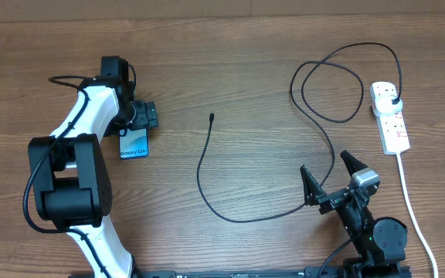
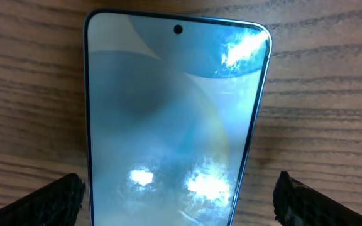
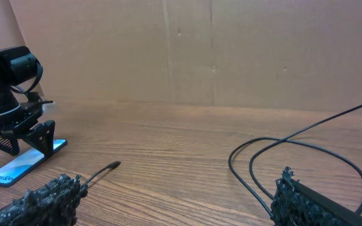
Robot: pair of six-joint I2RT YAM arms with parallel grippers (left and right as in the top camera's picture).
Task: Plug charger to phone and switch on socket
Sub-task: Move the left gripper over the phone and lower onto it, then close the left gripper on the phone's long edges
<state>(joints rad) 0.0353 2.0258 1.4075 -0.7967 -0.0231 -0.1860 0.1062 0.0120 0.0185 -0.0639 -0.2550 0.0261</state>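
Wood-grain table (image 1: 230, 69) carries the white socket (image 1: 390, 116) at the far right and the phone (image 1: 134, 144) face up at the left. The charger (image 1: 207, 193) loops from a plug apparently seated in the socket to a free connector tip (image 1: 211, 117) near the centre, well apart from the phone. The left gripper (image 2: 178, 194) hovers with jaws spread either side of the phone, and the right gripper (image 1: 331, 176) stands wide open and empty near the cable. With nothing plugged into the phone yet, the next move likely calls for the left gripper to close on the phone.

One phone (image 1: 134, 144), one charger (image 1: 199, 176) and one socket (image 1: 390, 117) are counted on one table (image 1: 246, 77); two grippers are counted, left gripper (image 1: 140, 117) and right gripper (image 1: 331, 174).
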